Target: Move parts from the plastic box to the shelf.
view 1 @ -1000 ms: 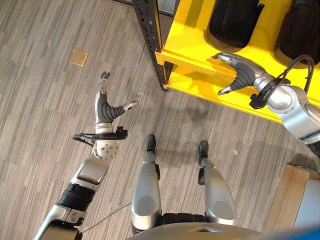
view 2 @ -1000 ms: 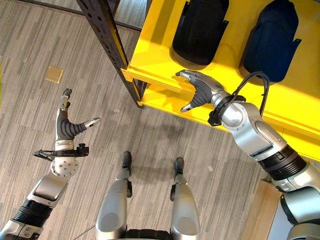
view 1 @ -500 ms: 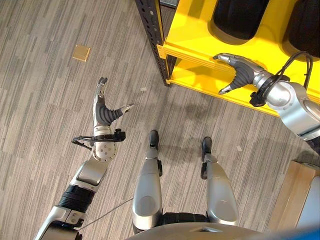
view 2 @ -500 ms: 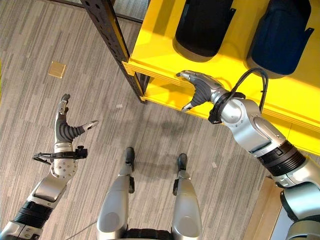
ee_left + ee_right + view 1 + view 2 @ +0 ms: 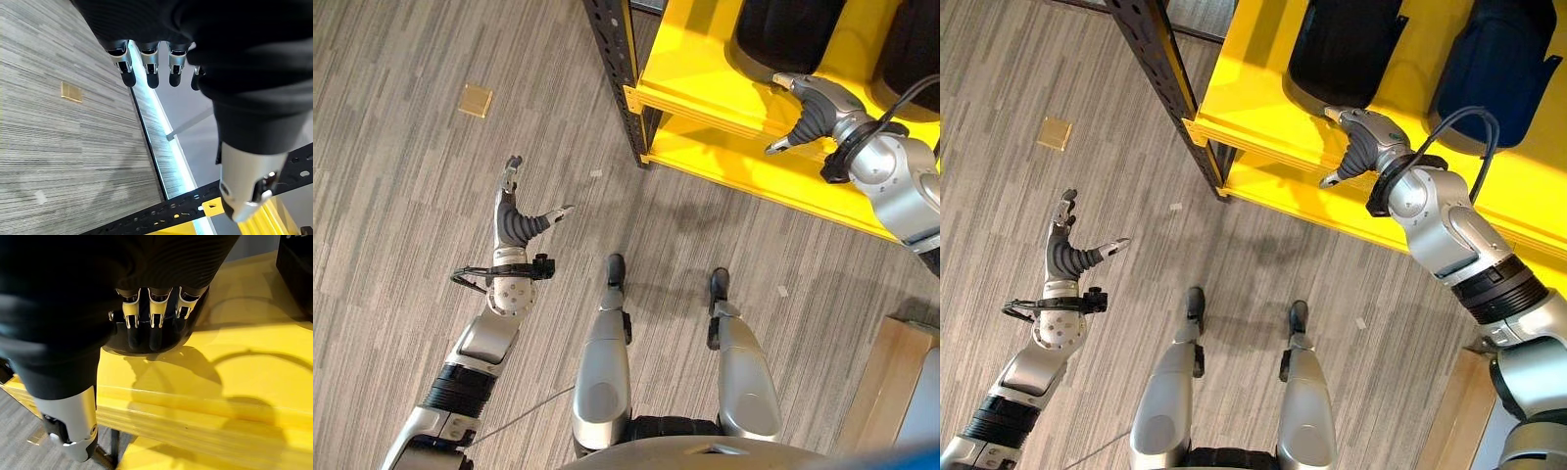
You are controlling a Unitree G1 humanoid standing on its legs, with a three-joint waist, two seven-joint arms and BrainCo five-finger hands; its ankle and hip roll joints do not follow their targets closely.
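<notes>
Right eye view: two black parts (image 5: 1344, 49) stand on the yellow shelf (image 5: 1253, 93), long axes running into it; right hand (image 5: 1363, 149) released, left hand (image 5: 1065, 257) spread above the floor (image 5: 1018, 78)

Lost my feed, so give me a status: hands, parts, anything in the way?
Left hand open over bare floor, holding nothing. Right hand open at the yellow shelf, fingertips by a black part; second black part beside. Nothing blocking.

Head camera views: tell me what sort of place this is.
Probably a workshop or storeroom: a yellow shelf on a black perforated metal upright holds dark moulded parts, over grey wood-look plank flooring.
</notes>
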